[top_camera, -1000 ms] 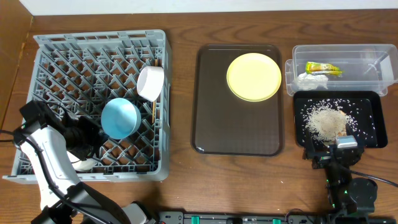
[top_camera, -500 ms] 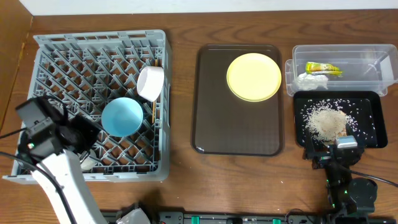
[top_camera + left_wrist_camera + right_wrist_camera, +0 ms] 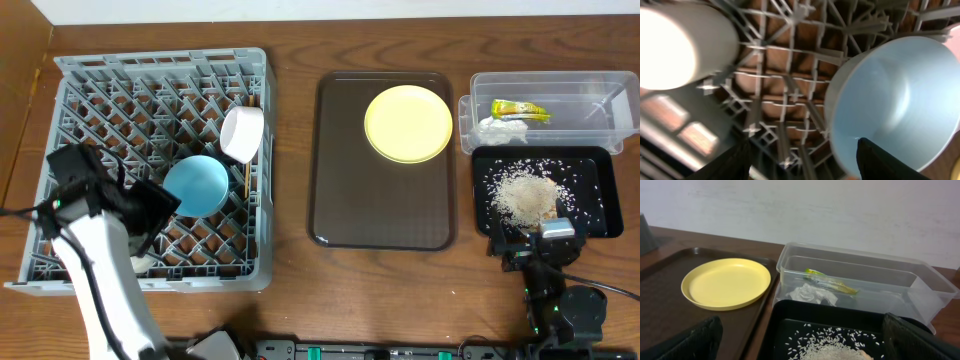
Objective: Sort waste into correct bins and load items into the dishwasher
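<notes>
While both jaws gape empty, the dish rack (image 3: 110, 90) holds a blue bowl (image 3: 195, 187) and white bowl (image 3: 241, 133).

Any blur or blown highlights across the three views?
Left wrist: motion-blurred throughout, white cup blown out, blue bowl soft. Overhead: sharp except the motion-blurred left arm and gripper, even light, plate slightly washed out at its centre. Right wrist: sharp, no glare.

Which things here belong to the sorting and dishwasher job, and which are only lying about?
Job: dish rack, blue bowl, white bowl, yellow plate, clear tub, wrapper, tissue, black tray, rice scraps.
Lying about: brown serving tray, wooden table.
</notes>
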